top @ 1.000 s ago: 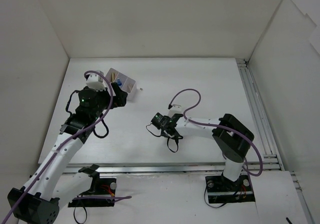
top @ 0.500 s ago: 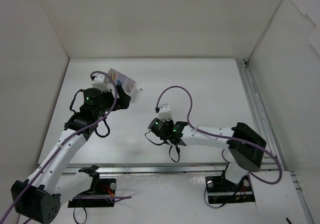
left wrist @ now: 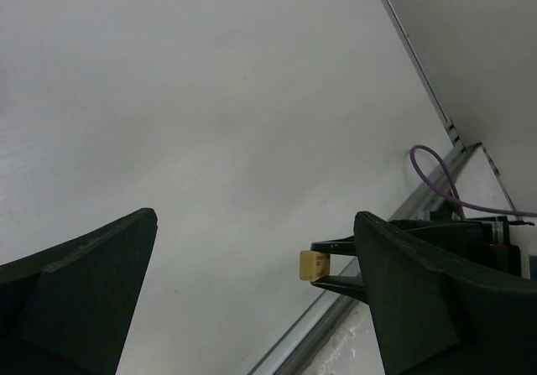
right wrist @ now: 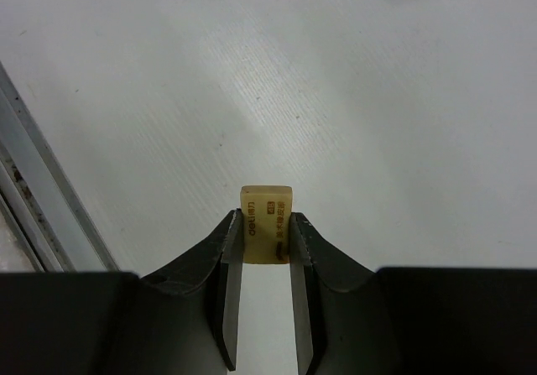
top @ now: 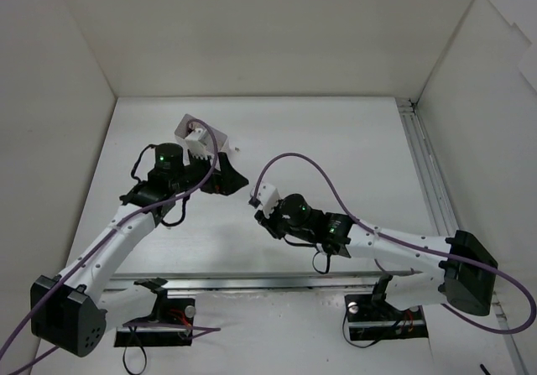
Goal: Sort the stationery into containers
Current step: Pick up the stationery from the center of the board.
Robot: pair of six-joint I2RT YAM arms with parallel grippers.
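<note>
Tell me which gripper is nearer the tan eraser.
Right. The right gripper is shut on the tan eraser, pinching it between its fingertips. The left gripper hangs open, apart from it, near the white box.

My fingers (right wrist: 228,299) look like matt black plastic. The eraser (right wrist: 267,224) is dull tan, smooth, with printed lettering. Under it the table (right wrist: 352,98) is matt white, finely ribbed; left of it, a dull metal rail (right wrist: 42,192).
</note>
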